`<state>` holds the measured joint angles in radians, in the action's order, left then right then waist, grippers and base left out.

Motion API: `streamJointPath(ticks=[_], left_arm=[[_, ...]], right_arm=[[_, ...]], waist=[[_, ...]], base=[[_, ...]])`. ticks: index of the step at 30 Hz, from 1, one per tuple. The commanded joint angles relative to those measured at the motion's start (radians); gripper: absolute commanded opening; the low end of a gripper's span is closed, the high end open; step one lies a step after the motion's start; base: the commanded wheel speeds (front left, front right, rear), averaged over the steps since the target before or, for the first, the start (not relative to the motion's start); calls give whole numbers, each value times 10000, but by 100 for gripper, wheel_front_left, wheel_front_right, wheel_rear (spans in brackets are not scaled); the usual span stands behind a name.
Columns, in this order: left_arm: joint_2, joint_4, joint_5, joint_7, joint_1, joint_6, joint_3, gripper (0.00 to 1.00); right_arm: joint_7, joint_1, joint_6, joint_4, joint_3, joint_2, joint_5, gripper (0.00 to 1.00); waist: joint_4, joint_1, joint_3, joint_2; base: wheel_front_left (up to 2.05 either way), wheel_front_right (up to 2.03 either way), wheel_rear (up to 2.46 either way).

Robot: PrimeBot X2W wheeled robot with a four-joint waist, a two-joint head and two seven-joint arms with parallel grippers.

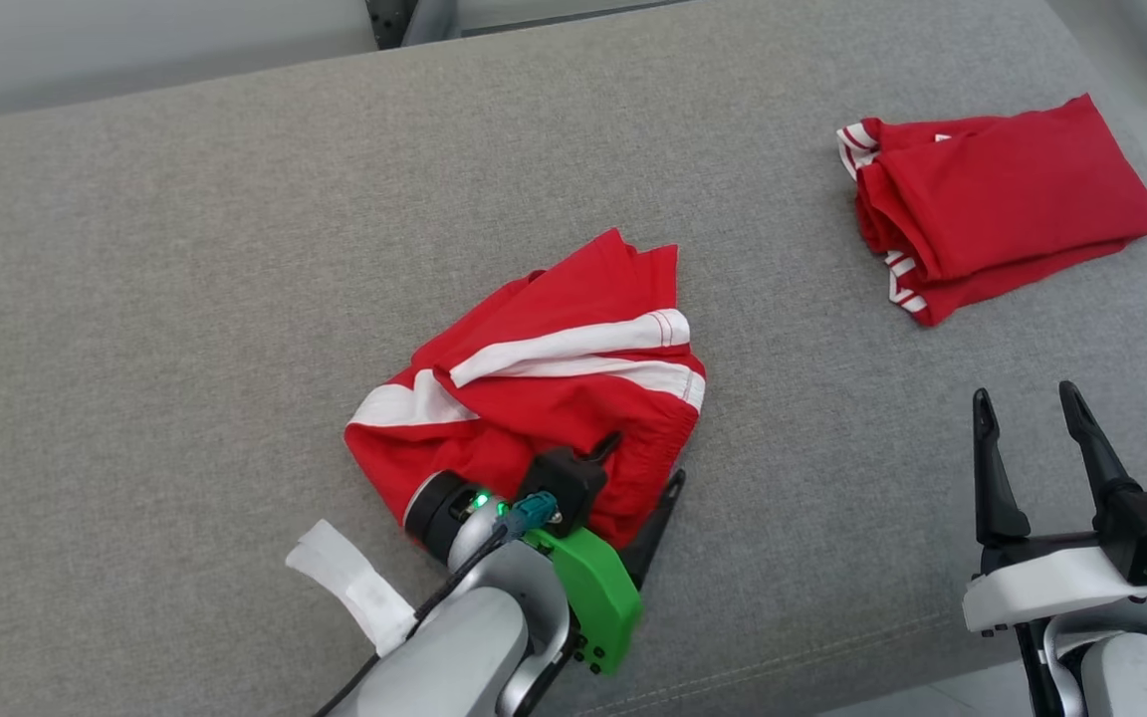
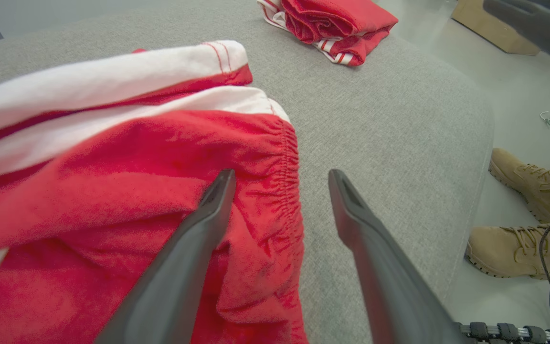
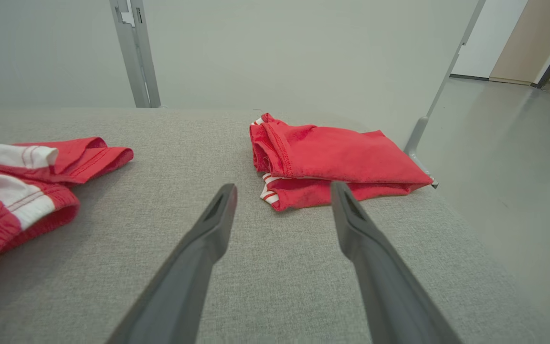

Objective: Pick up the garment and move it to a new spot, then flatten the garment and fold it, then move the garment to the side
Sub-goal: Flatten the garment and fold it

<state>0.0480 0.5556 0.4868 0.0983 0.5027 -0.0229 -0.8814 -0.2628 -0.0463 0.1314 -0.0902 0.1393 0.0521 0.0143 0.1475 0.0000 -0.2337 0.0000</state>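
Centre of the head view: crumpled red shorts (image 1: 544,388) sit bunched on the grey cushion (image 1: 235,249), neither flattened nor folded. Left gripper (image 2: 280,176) is at their lower edge, spread wide, with the elastic waistband between its fingers and nothing pinched. Right gripper (image 1: 1024,390), lower right, is spread and empty. A folded garment (image 1: 1002,199) lies upper right. My read: pick-up not yet made; move, flatten, fold and set-aside all remain.

We see a crumpled red cloth garment (image 1: 534,423) with broad white stripes and a gathered elastic waistband. It lies bunched in loose folds on the grey woven cushion (image 1: 185,249), near the cushion's middle and close to its front edge, one red flap pointing toward the cushion's back
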Motion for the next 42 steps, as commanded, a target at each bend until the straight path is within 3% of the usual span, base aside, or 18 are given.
streamJointPath(ticks=[1,9,10,11,12,13,17,21,25,32,37,42], left_arm=[[59,314,95,-23,198,48,-62,100],[71,1394,566,-213,359,58,-597,100],[74,1521,613,-237,367,64,-692,82],[75,1617,670,-241,370,19,-784,35],[75,1670,754,-278,369,-59,-877,11],[75,1696,823,-311,397,-148,-958,0],[160,1441,1058,-345,641,-554,-1057,0],[1223,612,844,-591,923,-457,-929,0],[2805,-1406,1156,-1571,805,-673,-779,0],[6050,-5824,3132,-3363,802,-1040,-39,0],[7816,-6935,3956,-3632,1250,-1065,-213,0],[8945,-6932,4594,-2916,1797,-1064,-1294,0]], right_arm=[[-25,-121,-16,54,25,-2,21,100],[-25,-199,-16,-28,86,-11,-59,100],[-25,-202,-16,-52,57,-12,-109,100],[-25,-214,-16,-78,43,-13,-128,100],[-25,-208,-16,-105,55,-6,-138,100],[-25,-209,-16,-119,58,-8,-158,100],[-25,-45,-16,-146,154,-8,-242,100],[-25,134,-16,-190,246,-8,-415,100],[-25,405,-16,-243,391,-6,-556,100],[-25,564,-16,-353,461,-9,-743,100],[-25,363,-16,-399,351,-8,-757,100],[-25,287,-16,-374,374,-8,-750,100]], waist=[[271,0,-315,0],[115,0,-341,0],[95,0,-317,0],[72,0,-288,0],[39,0,-243,0],[10,0,-204,0],[-88,0,45,0],[-133,0,344,0],[-194,0,566,0],[-325,0,807,0],[-320,0,891,0],[-336,0,850,0]], base=[[0,0,0],[0,0,0],[0,0,0],[0,0,0],[0,0,0],[0,0,0],[0,0,0],[0,0,0],[0,0,0],[0,0,0],[0,0,0],[0,0,0]])
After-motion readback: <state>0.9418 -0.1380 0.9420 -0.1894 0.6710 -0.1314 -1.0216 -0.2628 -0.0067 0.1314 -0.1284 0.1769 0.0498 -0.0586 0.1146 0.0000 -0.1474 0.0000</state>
